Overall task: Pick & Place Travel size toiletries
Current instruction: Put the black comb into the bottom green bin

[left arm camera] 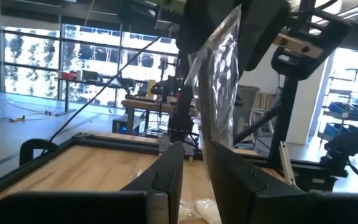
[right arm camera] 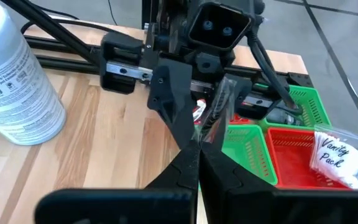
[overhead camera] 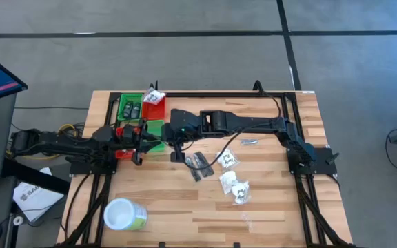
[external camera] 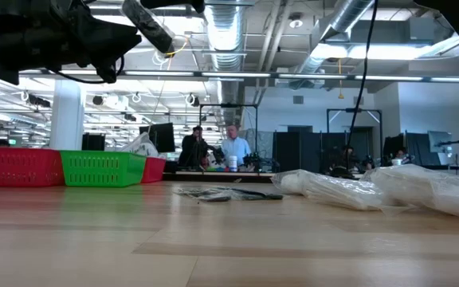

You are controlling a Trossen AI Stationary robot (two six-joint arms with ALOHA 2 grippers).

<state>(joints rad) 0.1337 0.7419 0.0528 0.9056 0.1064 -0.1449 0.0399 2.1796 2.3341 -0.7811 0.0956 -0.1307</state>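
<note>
1. Left gripper (right arm camera: 213, 124) part open around a clear crinkly packet (left arm camera: 219, 81), held up off the table over the bins at the table's left-back part; the packet hangs between its fingers (left arm camera: 166, 171)
2. Right gripper (overhead camera: 176, 153) shut on the same packet, reaching across mid-table just beside the left one
3. Other toiletries: white packet reading "Vanity Pack" (right arm camera: 334, 155) in the red bin (right arm camera: 291, 165); dark bottles (overhead camera: 129, 109) in the green bin (overhead camera: 121, 98)
4. On the wood: dark flat packets (overhead camera: 198, 164) near the right gripper, white packets (overhead camera: 234, 182) toward mid-right, slim tube (overhead camera: 248, 142) farther back
5. White-lidded green tub (overhead camera: 124, 215) lies near the front-left corner of the table (overhead camera: 267, 213)
6. People stand in the room behind (external camera: 213, 147)
</note>
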